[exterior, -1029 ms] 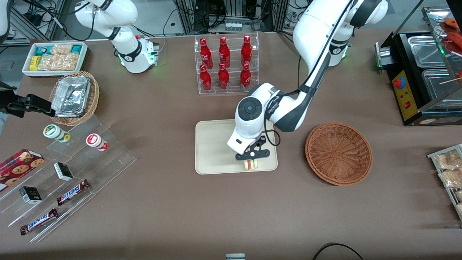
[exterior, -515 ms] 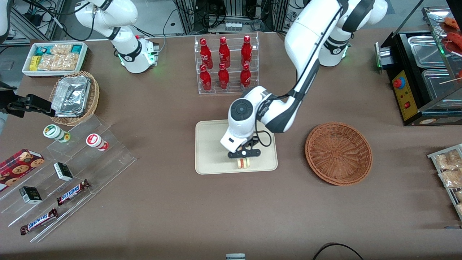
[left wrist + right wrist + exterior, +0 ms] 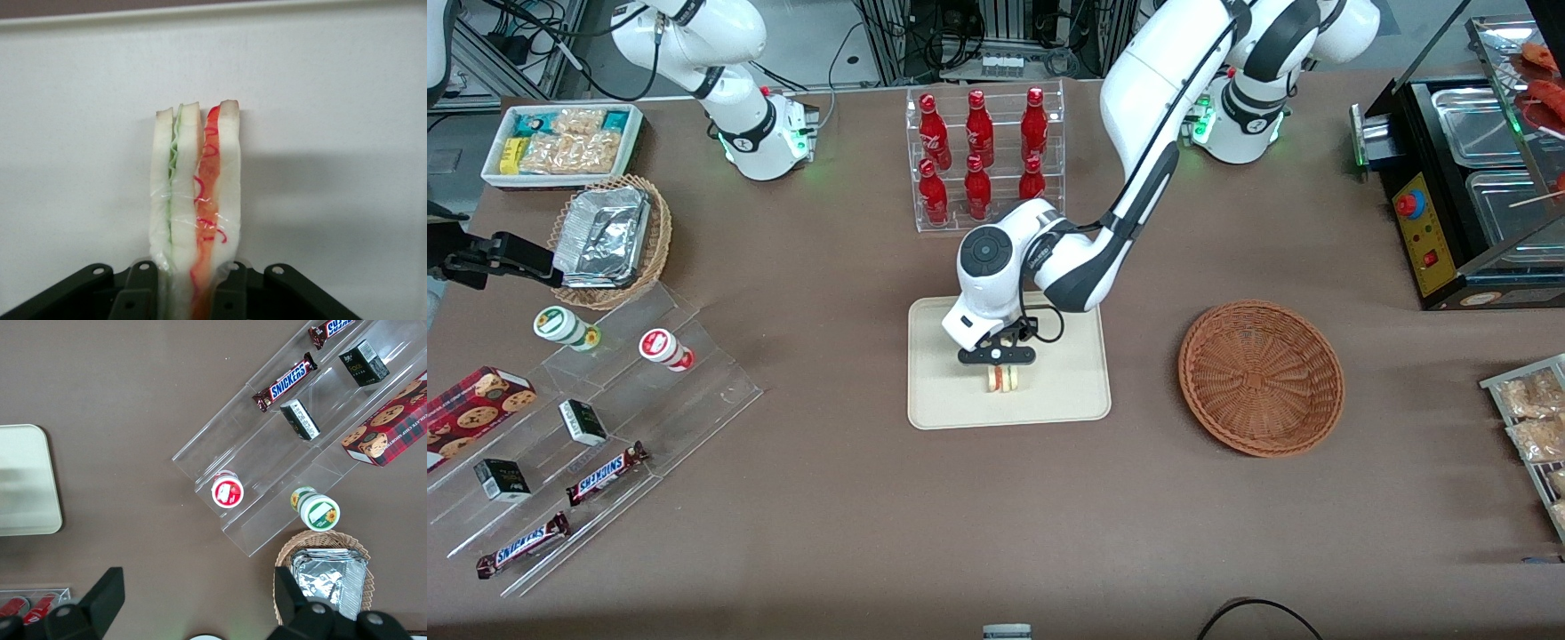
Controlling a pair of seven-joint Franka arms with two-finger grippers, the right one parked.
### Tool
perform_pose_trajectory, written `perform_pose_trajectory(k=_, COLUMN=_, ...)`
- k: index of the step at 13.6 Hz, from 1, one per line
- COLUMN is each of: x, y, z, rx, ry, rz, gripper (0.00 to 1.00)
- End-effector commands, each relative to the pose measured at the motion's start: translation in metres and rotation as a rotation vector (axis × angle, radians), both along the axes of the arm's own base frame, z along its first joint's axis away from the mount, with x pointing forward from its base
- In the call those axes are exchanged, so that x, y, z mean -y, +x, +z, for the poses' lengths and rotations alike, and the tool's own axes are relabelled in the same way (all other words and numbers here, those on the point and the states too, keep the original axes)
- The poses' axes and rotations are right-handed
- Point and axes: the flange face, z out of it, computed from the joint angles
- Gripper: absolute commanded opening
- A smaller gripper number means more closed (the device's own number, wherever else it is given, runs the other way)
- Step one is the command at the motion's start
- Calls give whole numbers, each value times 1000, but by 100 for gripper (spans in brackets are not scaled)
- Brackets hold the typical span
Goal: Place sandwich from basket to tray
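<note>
The sandwich (image 3: 195, 200) is a slim wedge held edge-on: three slices of pale white bread, a thin green layer between two of them and a red-orange layer with curly red strands between the other two, all under a clear wrap that catches the light. Its end sits between the dark fingers (image 3: 137, 293) of the claw (image 3: 998, 356), which is clenched on it from both sides. In the front view the sandwich (image 3: 1003, 380) pokes out just below the claw, on the side nearer the front camera, over the middle of the tray (image 3: 938, 391); whether it touches the tray surface cannot be told. The cream tray lies directly beneath the claw, flat on the brown counter (image 3: 996, 516). The basket (image 3: 1260, 377), a round reddish-brown wicker bowl, stands well apart from the claw toward the working arm's end of the counter, with nothing in it. Farther from the front camera than the claw stands a clear rack of red bottles (image 3: 980, 158), partly covered by the arm's white wrist.
</note>
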Motion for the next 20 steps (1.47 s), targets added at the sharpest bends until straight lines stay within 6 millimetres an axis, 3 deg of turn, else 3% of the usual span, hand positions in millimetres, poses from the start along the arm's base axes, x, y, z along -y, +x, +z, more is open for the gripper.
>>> perform_pose_trajectory(k=1, x=3, y=4, z=-7, rx=15, ry=14, rz=8, gripper=85)
perform_pose_trajectory(k=2, x=3, y=4, z=-5, rx=15, ry=12, rz=9, gripper=99)
perform_pose_trajectory(k=4, x=4, y=8, z=12, rx=26, ry=-7, rz=20, gripper=100)
perform_pose_trajectory(k=6, x=-1, y=17, z=61, rx=58, ry=-37, rz=39, gripper=100)
perform_pose_trajectory(k=9, x=-40, y=40, z=150, rx=85, ry=-49, rz=174, gripper=100)
perform_pose_trajectory(k=12, x=-106, y=64, z=243, rx=110, ry=-54, rz=313, gripper=100)
perform_pose_trajectory(k=14, x=-149, y=66, z=285, rx=90, ry=-19, rz=363, gripper=100)
perform_pose_trajectory(k=16, x=-192, y=73, z=316, rx=91, ry=3, rz=409, gripper=100)
perform_pose_trajectory(k=20, x=-278, y=82, z=361, rx=64, ry=36, rz=363, gripper=100)
